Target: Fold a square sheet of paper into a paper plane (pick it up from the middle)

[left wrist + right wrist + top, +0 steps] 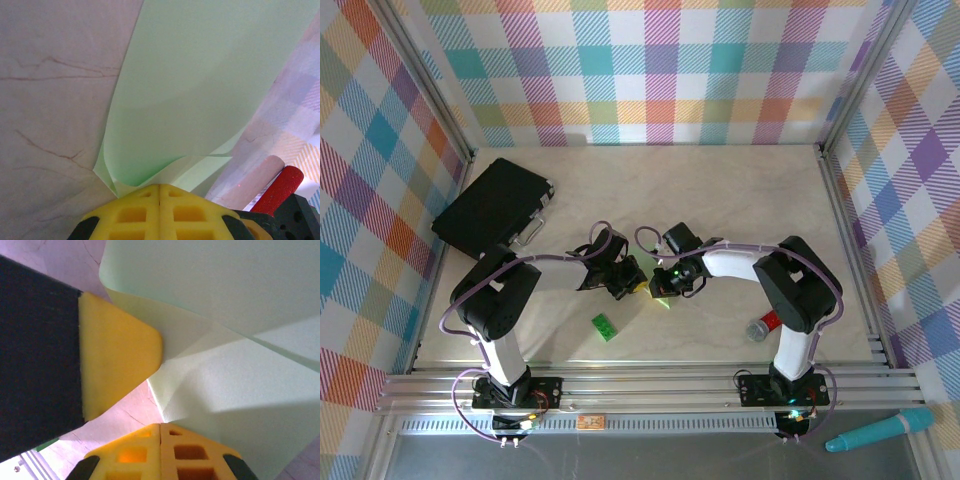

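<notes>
The square sheet of paper (200, 90) is pale green and curls up off the table in folded layers. My left gripper (160, 186) is shut on its lower fold, yellow jaws pressed together. My right gripper (160, 425) is shut too, pinching the sheet (240, 315) at a creased corner. One yellow finger (117, 360) of the left gripper stands close beside that corner. From above, both grippers (625, 285) (667, 282) meet at the table's middle, and a small bit of the paper (663, 298) shows beneath them.
A small bright-green brick (605, 327) lies just in front of the left gripper. A black case (495, 205) sits at the back left. A red and grey cylinder (760, 327) rests near the right arm's base. A teal tool (880, 430) lies off the table's front right.
</notes>
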Controlling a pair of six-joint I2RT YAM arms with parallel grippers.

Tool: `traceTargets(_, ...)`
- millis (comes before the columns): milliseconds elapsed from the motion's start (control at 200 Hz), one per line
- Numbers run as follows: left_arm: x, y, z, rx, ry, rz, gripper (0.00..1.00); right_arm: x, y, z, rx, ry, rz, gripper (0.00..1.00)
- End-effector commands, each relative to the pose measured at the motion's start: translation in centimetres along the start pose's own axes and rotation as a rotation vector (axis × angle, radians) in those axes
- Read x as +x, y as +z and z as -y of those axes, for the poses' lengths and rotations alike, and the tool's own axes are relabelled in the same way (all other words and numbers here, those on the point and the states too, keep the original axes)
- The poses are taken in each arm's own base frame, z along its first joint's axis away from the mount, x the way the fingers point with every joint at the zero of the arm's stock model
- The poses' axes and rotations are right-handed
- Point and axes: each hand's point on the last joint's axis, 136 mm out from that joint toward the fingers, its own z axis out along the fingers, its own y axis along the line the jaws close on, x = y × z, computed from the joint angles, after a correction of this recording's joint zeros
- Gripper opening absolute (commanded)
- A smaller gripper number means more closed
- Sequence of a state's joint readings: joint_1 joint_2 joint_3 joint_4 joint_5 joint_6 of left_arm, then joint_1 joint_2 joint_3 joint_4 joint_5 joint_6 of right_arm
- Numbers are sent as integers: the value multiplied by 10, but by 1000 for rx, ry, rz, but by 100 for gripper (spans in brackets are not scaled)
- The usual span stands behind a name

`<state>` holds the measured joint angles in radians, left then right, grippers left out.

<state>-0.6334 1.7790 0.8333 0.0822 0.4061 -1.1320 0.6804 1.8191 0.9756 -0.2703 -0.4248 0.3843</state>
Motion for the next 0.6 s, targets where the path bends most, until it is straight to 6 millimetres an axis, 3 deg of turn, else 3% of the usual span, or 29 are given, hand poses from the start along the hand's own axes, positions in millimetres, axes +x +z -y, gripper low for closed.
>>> traceTargets(0,9,9,-52,-161,-43,-14,0,11,5,3,0,-2,-40,8)
traceTargets(255,8,8,-64,-199,-47,-5,0,27,7,13,16,11,-72,8)
traceTargets(595,6,7,-82,-250,-51,3,0,66,-7,21,1,36,-67,8)
